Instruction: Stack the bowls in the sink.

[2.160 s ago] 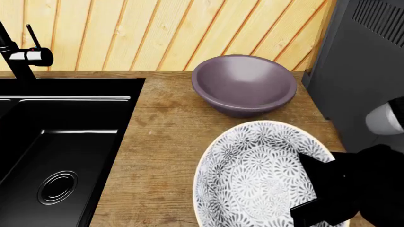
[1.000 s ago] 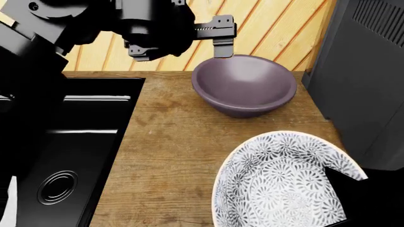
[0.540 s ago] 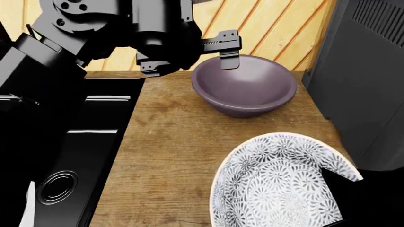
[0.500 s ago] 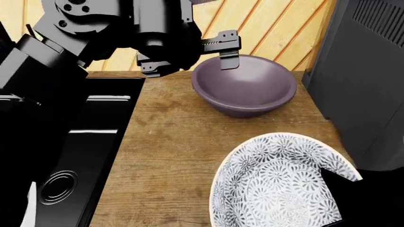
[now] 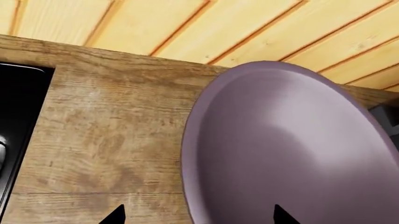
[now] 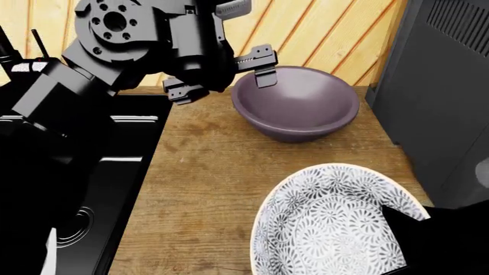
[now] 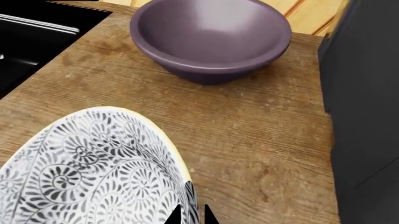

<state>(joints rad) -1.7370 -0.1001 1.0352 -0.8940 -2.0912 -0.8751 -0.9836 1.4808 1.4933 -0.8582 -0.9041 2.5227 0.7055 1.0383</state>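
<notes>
Two bowls sit on the wooden countertop (image 6: 206, 172), neither in the black sink (image 6: 114, 189) at its left. The mauve bowl (image 6: 296, 103) rests upright near the plank wall (image 6: 321, 34). The left gripper (image 6: 221, 77) hovers at its left rim with jaws apart, one finger (image 6: 265, 73) over the rim, the other outside, not touching. The white floral bowl (image 6: 328, 223) is tilted at the counter's near edge, its rim pinched between the closed fingers of the right gripper (image 7: 189, 215). One dark grey appliance (image 6: 447, 86) stands just beside the mauve bowl.
</notes>
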